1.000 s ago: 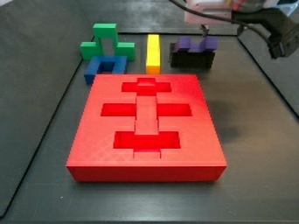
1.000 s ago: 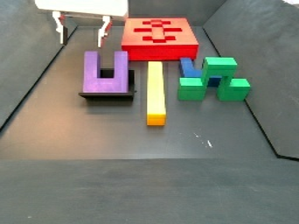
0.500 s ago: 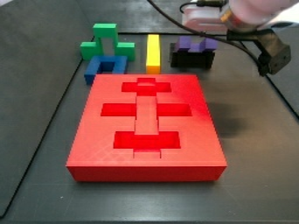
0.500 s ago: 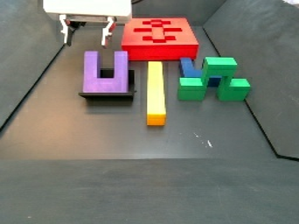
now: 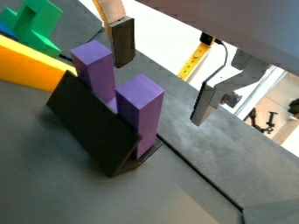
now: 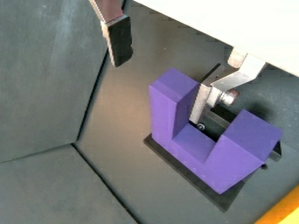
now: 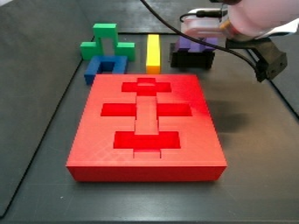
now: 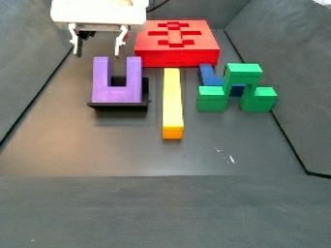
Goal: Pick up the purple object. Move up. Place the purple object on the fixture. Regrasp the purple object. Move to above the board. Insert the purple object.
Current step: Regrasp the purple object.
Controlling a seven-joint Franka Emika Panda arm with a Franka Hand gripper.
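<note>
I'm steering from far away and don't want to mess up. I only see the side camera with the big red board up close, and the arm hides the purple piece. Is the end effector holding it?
Observer: No. In both wrist views the end effector is open, with its fingers spread and nothing gripped.
Operator: Is the purple piece lying flat?
Observer: No. A wrist view shows the purple object standing on the fixture with both prongs pointing up.
Operator: So where is the end effector?
Observer: In a side view it hangs over the prongs. Its fingertips look close to the prong tops, not down at the base.
</note>
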